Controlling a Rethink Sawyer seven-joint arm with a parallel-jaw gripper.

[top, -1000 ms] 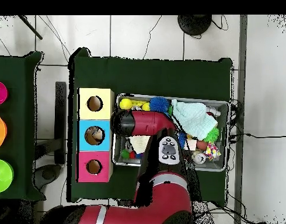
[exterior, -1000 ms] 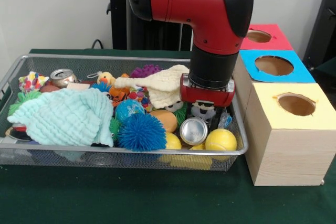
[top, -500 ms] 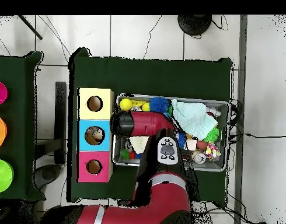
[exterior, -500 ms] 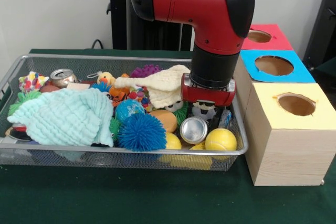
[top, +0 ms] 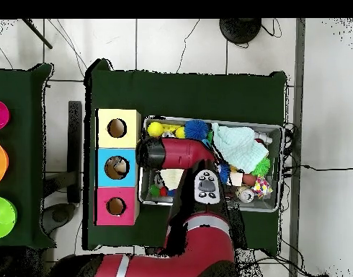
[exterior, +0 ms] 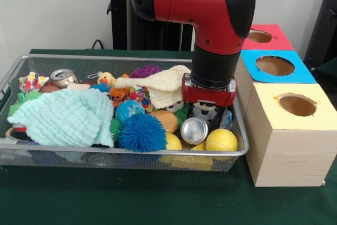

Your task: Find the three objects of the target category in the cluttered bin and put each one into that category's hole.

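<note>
Wrinkly see-through plastic (exterior: 226,118) with a faint blue tint shows as a sliver at the right end of the bin (exterior: 131,58), squeezed between a shiny can (exterior: 194,130) and the mesh wall, just above a yellow ball (exterior: 221,140); we can make out only this one such piece. Our gripper (exterior: 208,105) hangs low over that same corner, its red collar just above the clutter, and its fingers stand wide open. Beside the bin, the blue-surround hole (exterior: 275,65) sits between the red hole (exterior: 260,36) and the yellow hole (exterior: 297,104). A mint cloth (exterior: 66,117) and a blue spiky ball (exterior: 141,132) fill the bin's left and middle.
</note>
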